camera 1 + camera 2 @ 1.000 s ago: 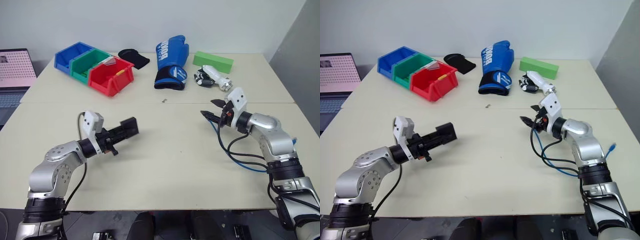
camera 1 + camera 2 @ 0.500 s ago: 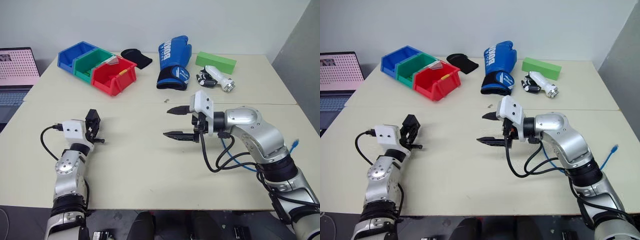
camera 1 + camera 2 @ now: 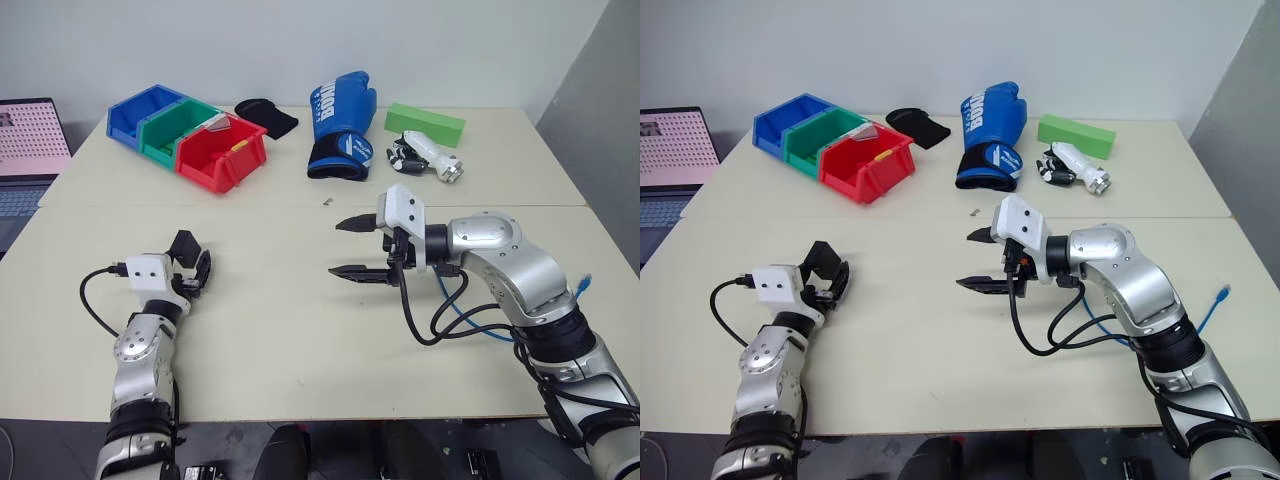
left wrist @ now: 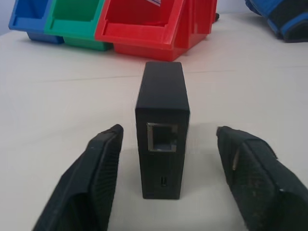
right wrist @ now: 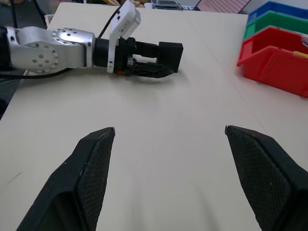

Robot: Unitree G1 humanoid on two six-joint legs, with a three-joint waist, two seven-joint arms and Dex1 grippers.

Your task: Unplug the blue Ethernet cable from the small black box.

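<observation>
- small black box: stands on the table between the parted fingers of the left gripper, apart from both; empty port faces the wrist.
- blue ethernet cable: lies under the right arm, plug at the table's right edge, well apart from the box.
- right gripper: spread wide, empty, pointing toward the left.
- step: unplugging looks done; withdraw straight back, so the box stays upright.

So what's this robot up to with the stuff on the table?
It is unplugging a blue Ethernet cable from a small black box. That looks done: the box stands on the table between the open left gripper fingers, its port empty. The right gripper hovers open mid-table, holding nothing, and the cable lies by the right arm.
</observation>
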